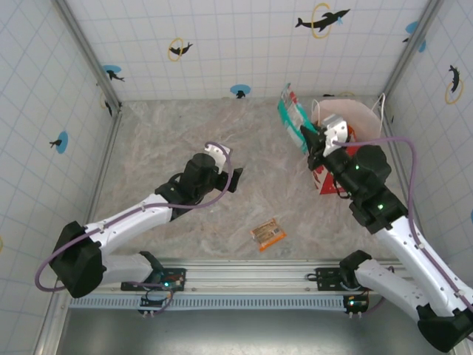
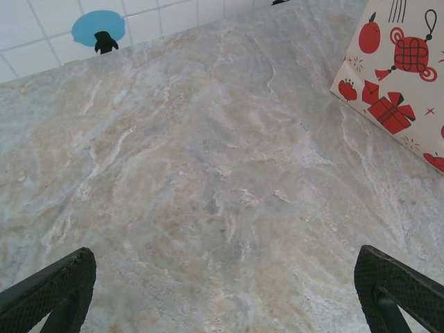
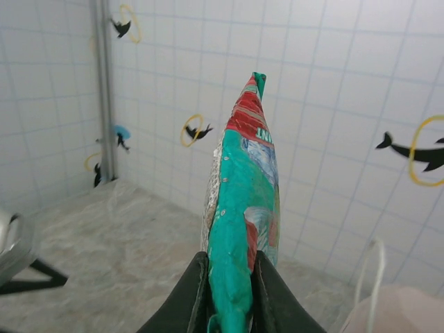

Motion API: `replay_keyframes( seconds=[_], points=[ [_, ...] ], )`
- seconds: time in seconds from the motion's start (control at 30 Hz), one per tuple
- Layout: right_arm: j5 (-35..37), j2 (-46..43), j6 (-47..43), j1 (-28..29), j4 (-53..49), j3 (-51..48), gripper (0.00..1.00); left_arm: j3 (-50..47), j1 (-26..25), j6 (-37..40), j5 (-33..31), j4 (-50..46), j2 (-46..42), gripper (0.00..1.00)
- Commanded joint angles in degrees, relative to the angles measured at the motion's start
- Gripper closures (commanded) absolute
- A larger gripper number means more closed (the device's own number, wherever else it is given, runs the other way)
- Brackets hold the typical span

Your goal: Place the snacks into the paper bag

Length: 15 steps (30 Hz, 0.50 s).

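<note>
White tiled walls (image 1: 244, 44) with dolphin stickers (image 1: 322, 19) enclose a marbled tabletop (image 1: 192, 140).

A: teal packet (image 3: 243, 208): glossy plastic film, crinkled. paper bag (image 2: 395, 76)?
B: matt printed paper. desk (image 2: 208, 173): smooth, marble-patterned, low sheen.
A: left end effector (image 2: 222, 298) pads (image 2: 48, 284): black, finely textured, matt.
B: wrapped bar (image 1: 267, 234): clear shiny film. wall tiles (image 3: 333, 83): smooth, faintly glossy.

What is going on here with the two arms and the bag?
The right gripper is shut on a teal packet and holds it edge-up in the air, close beside the open top of the paper bag. The left gripper is open and empty above the table. One small orange-brown wrapped bar lies on the table near the arm bases, not yet bagged.
</note>
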Motion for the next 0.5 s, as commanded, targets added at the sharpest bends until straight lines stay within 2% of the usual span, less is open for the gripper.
replay_keyframes(
  seconds=[0.0,0.27,0.37,0.47],
  points=[
    [3.1,1.86,-1.14,-2.12,8.82,6.87,1.0,1.08,0.5,-1.68,0.28,1.21,0.8,0.02],
    [3.96,5.54,1.23,-10.95,12.57,10.16,1.0,1.15,0.51,-1.93,1.06,1.48,1.07,0.03],
    [5.75,6.46,6.82,-16.6,12.21,10.3,1.0,1.57,0.55,-1.44,1.43,1.38,1.29,0.02],
    [2.71,6.98,13.94,-22.24,9.5,10.19,1.0,2.49,0.58,-0.48,2.17,0.86,1.68,0.02]
  ],
)
